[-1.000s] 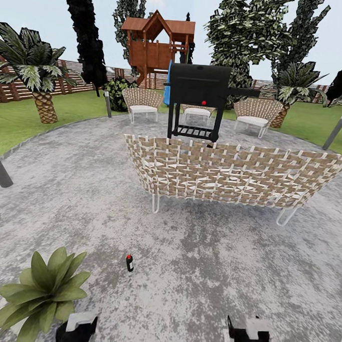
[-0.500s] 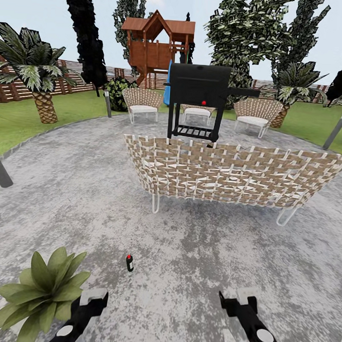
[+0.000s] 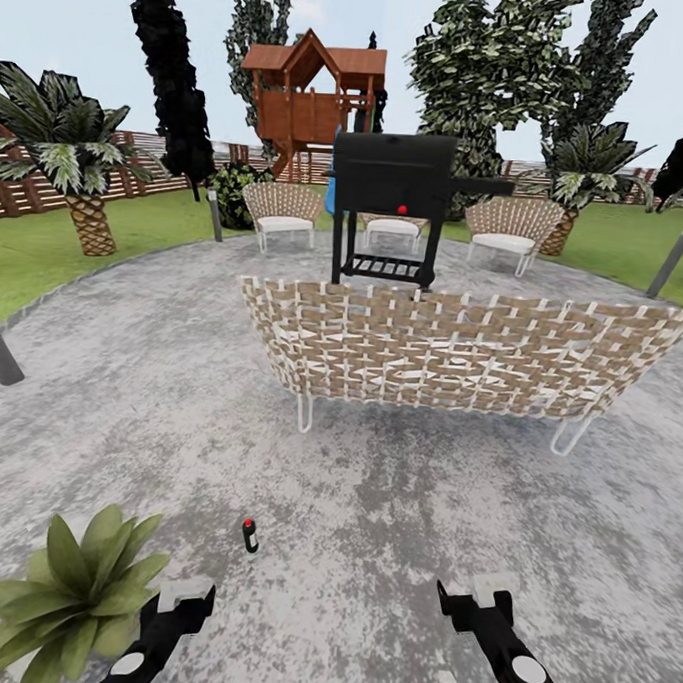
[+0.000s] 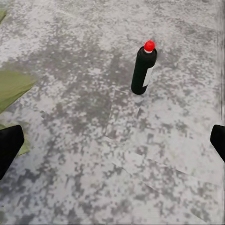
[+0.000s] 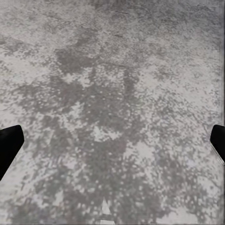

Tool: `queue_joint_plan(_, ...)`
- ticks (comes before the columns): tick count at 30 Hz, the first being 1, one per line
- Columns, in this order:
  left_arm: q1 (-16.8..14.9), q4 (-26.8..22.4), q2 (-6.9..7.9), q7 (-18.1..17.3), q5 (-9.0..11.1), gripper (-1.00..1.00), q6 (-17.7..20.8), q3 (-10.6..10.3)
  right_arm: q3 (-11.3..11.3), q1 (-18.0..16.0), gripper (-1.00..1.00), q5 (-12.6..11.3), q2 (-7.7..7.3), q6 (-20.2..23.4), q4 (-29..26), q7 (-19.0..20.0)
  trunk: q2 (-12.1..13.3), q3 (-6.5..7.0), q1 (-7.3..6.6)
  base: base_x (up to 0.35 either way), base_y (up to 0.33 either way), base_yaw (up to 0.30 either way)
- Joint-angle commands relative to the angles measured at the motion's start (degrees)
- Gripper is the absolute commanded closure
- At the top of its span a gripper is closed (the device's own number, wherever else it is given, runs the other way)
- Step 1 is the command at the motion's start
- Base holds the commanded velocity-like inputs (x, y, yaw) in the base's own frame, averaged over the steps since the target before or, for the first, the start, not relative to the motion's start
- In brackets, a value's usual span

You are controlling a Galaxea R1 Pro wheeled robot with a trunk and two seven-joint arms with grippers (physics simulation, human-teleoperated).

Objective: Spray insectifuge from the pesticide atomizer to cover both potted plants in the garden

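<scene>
Against the picture of half a second ago, the whole head view has shifted slightly: the wicker sofa (image 3: 451, 352), the black grill (image 3: 394, 199) and the pesticide atomizer (image 3: 249, 535) all sit a little differently in frame together, which reads as camera motion and not as any move of the things; both arms hold much the same place at the bottom edge. The atomizer stands upright on the grey mottled patio (image 3: 393, 504), in the lower left-centre of the head view, long axis vertical, red cap at the top and dark body below (a pale label shows on its side in the left wrist view (image 4: 144, 68)). It is untouched, standing apart from both grippers. The potted plant (image 3: 63, 592), a rosette of broad pointed green leaves, fills the lower left corner, near the atomizer but not touching it; no pot can be made out. No container with contents is seen. The left gripper (image 3: 183, 604) sits at bottom left just beside the plant's leaves, the right gripper (image 3: 473, 604) at bottom right; in each wrist view the dark fingertips (image 4: 9, 145) lie at opposite frame edges, so the jaws appear spread wide, holding nothing.
</scene>
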Motion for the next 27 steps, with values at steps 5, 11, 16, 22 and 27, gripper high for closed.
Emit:
queue_joint_plan(5,-0.02,0.02,0.01,-0.04,-0.11,-1.00,-0.46,0.22,-0.22,-0.03,-1.00,0.59,0.04,-0.18,0.03,0.37,-0.02,-0.05,0.01,0.237,-0.185,0.000)
queue_joint_plan(11,0.02,0.01,0.08,-0.10,-0.05,-1.00,-0.61,0.19,-0.27,-0.03,-1.00,0.62,0.04,-0.18,0.03,0.30,-0.02,-0.05,0.01,0.229,-0.122,0.000)
queue_joint_plan(16,0.00,-0.18,0.03,-0.15,-0.11,-1.00,-0.67,0.10,-0.28,-0.03,-1.00,0.68,0.04,-0.18,0.17,0.21,-0.02,-0.05,0.01,0.047,-0.020,0.000)
queue_joint_plan(22,-0.86,-8.15,0.27,-0.13,-0.58,-1.00,4.43,-0.15,-0.31,-0.29,-1.00,0.54,0.27,0.27,-3.71,-0.06,-0.02,-0.05,0.01,0.003,-0.001,0.000)
queue_joint_plan(27,-3.76,-11.96,0.48,-0.45,-1.25,-1.00,15.77,-0.46,-0.32,-0.38,-1.00,0.52,0.23,0.02,-8.39,0.15,-0.02,-0.05,0.01,0.000,0.000,0.000)
